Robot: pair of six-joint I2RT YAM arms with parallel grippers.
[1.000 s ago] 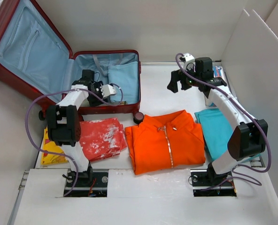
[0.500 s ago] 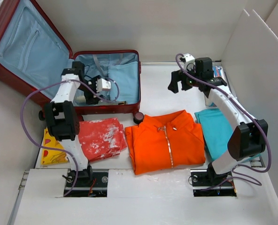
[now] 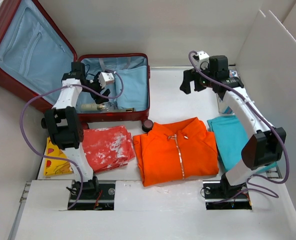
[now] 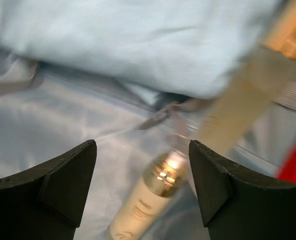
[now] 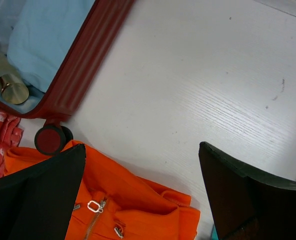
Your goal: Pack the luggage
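Observation:
The luggage (image 3: 119, 116) is a dark red hard-shell case lying open at the back left, lid up and light blue lining showing. My left gripper (image 3: 99, 91) hangs over its near left part with jaws open. In the left wrist view the gripper (image 4: 142, 150) stands apart from a cream bottle with a gold cap (image 4: 153, 200) lying on the lining below. A second tan bottle (image 4: 238, 110) lies beside it. My right gripper (image 3: 193, 82) is open above bare table right of the luggage, and nothing is between its fingers (image 5: 43, 200).
An orange zip jacket (image 3: 177, 150) lies folded in the middle front, close to a luggage wheel (image 5: 50, 139). A red and white garment (image 3: 108, 147) and a yellow item (image 3: 55, 160) lie front left. A teal cloth (image 3: 233, 137) lies right. White walls border the right side.
My left gripper has drawn back from the luggage's front wall up and toward its back wall with its jaws wider. The cream bottle now lies uncovered on the lining. The right gripper has shifted slightly.

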